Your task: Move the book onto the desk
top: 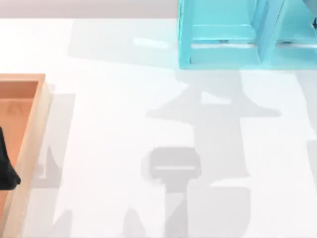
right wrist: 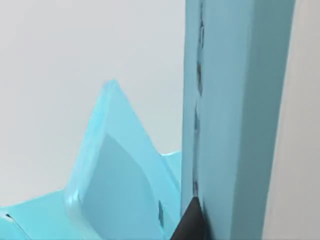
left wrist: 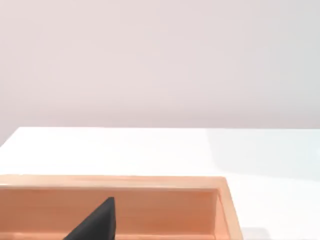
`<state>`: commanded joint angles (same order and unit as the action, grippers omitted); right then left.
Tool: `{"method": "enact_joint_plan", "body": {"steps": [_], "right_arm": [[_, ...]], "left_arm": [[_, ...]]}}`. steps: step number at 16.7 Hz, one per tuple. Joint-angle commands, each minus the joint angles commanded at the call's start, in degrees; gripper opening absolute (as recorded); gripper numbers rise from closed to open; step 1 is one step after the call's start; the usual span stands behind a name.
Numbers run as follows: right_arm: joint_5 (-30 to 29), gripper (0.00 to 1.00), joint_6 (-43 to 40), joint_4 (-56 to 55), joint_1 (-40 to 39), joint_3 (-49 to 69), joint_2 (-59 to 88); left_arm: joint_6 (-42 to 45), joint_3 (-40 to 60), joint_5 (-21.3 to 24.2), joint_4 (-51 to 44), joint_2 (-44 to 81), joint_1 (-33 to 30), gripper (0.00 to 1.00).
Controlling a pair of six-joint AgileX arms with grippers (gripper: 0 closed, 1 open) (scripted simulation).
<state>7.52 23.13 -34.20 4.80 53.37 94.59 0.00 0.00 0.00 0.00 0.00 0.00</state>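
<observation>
Reaching stage, by my reading. Left gripper (top: 6, 171) idles over the wooden tray (top: 34, 134), lower left of the top view; finger state unreadable. Desk (top: 114, 139) bare mid-frame. Upper right, book (top: 267, 25) leans in the cyan shelf unit (top: 218, 54). Right fingertip (right wrist: 190, 225) touches its cover; grip unclear. Next: clamp, lift clear.

Glossy white desk (top: 109, 148); cyan shelf unit (top: 218, 59); orange-brown wooden tray (top: 29, 129).

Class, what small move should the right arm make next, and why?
Probably grip the book with the right gripper: it sits against the book, which stands in the shelf, off the desk. Left gripper is parked over the tray.
</observation>
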Motion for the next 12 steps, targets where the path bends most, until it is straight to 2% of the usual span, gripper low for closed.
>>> {"method": "enact_joint_plan", "body": {"steps": [6,12], "right_arm": [[1.0,0.00,-0.3,12.4,0.5,-9.9,-22.3],[1.2,0.00,-0.4,14.5,0.6,-11.5,-25.6]], "left_arm": [[0.0,0.0,0.0,0.0,0.0,0.0,1.00],[0.0,0.0,0.0,0.0,0.0,0.0,1.00]]}}
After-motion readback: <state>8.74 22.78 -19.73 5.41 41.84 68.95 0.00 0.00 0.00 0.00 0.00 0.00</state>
